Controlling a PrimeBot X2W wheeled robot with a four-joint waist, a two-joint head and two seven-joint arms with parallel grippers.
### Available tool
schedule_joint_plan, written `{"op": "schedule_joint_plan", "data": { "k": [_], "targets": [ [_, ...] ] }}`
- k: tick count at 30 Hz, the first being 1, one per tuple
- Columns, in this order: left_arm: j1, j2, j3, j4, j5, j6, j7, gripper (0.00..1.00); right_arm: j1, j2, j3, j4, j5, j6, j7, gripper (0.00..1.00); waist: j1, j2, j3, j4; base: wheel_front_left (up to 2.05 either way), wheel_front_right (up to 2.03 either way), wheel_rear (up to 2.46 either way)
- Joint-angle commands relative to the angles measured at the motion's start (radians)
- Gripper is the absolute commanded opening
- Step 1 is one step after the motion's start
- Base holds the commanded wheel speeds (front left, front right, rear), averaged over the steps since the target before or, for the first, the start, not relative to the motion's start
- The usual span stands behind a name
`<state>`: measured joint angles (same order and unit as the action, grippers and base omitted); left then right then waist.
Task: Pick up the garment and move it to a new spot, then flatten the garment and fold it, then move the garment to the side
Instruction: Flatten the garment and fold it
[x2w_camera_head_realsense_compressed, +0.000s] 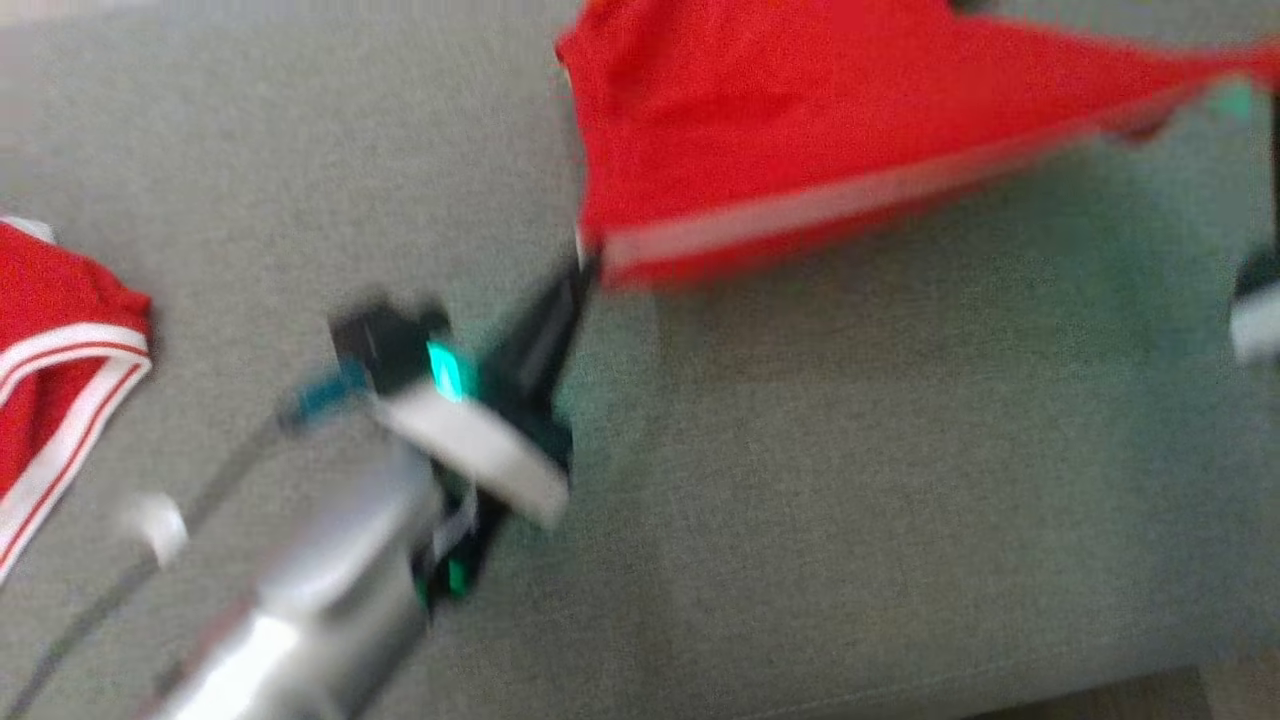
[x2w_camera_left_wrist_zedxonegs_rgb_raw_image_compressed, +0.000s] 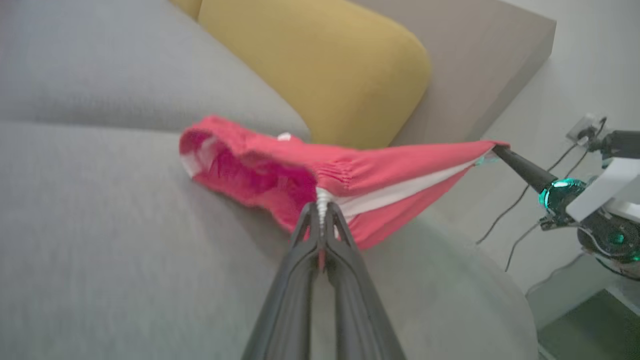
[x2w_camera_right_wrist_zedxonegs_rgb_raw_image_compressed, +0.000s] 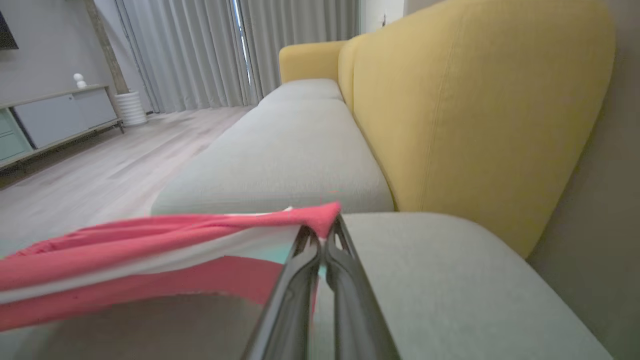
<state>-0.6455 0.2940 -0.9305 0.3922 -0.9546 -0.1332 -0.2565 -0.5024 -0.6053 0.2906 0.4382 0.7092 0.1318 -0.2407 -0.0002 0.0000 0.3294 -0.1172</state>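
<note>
The grey sofa seat lies beneath the red garment, which is held stretched over it: one end is clamped by the left claw, the other by the right claw. An even pull is called for when it is lowered, so that no crease is trapped. A second red garment is shown by the head view; farther off, the yellow backrest, floor and curtains are given by the right wrist view

red garment, white stripe along edge, gathered elastic band; stretched taut between two pinched ends, loose part bunched; 1 o'clock in head view, blurred.
</note>
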Motion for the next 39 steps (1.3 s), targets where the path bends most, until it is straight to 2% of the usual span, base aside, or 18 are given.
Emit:
{"op": "schedule_joint_plan", "data": {
  "k": [1,5,8,12,16,20,23,26,32,39],
  "targets": [
    [0.026,0.054,0.044,-0.018,0.007,0.003,-0.005,0.00,0.055,-0.067,-0.037,-0.029,0.018,-0.001,0.003,0.00,0.0002,0.0000,-0.053,0.008,0.00,0.00,0.00],
    [0.225,0.064,0.058,-0.061,0.038,0.003,-0.005,0.00,0.300,-0.087,-0.117,-0.140,0.043,-0.001,0.050,0.00,0.0002,0.0000,-0.129,0.010,0.00,0.00,0.00],
    [0.336,0.077,0.060,-0.100,0.065,0.010,-0.005,0.00,0.485,-0.077,-0.201,-0.249,0.039,-0.001,0.099,0.00,0.0002,0.0000,-0.162,0.022,0.00,0.00,0.00],
    [0.425,0.108,0.049,-0.182,0.078,0.032,-0.003,0.00,0.686,-0.020,-0.345,-0.428,-0.002,-0.001,0.174,0.00,0.0002,0.0000,-0.174,0.036,0.00,0.00,0.00],
    [0.445,0.129,0.053,-0.269,0.057,0.051,0.023,0.00,0.759,0.063,-0.463,-0.589,-0.049,-0.001,0.279,0.00,0.0002,0.0000,-0.161,0.052,0.00,0.00,0.00],
    [0.394,0.099,0.066,-0.302,0.021,0.049,0.064,0.00,0.706,0.119,-0.508,-0.654,-0.094,-0.001,0.374,0.00,0.0002,0.0000,-0.128,0.073,0.00,0.00,0.00],
    [0.349,0.068,0.071,-0.302,-0.001,0.044,0.088,0.00,0.655,0.126,-0.519,-0.652,-0.120,-0.001,0.408,0.00,0.0002,0.0000,-0.105,0.089,0.00,0.00,0.00],
    [0.278,0.012,0.087,-0.284,-0.042,0.041,0.122,0.00,0.568,0.126,-0.509,-0.629,-0.152,-0.001,0.456,0.00,0.0002,0.0000,-0.069,0.110,0.00,0.00,0.00],
    [0.161,-0.071,0.130,-0.204,-0.108,0.035,0.156,0.00,0.365,0.113,-0.443,-0.527,-0.168,-0.001,0.494,0.00,0.0002,0.0000,-0.008,0.136,0.00,0.00,0.00],
    [0.072,-0.122,0.168,-0.119,-0.149,0.027,0.160,0.00,0.129,0.095,-0.331,-0.339,-0.168,-0.001,0.495,0.00,0.0002,0.0000,0.053,0.157,0.00,0.00,0.00]
  ]
}}
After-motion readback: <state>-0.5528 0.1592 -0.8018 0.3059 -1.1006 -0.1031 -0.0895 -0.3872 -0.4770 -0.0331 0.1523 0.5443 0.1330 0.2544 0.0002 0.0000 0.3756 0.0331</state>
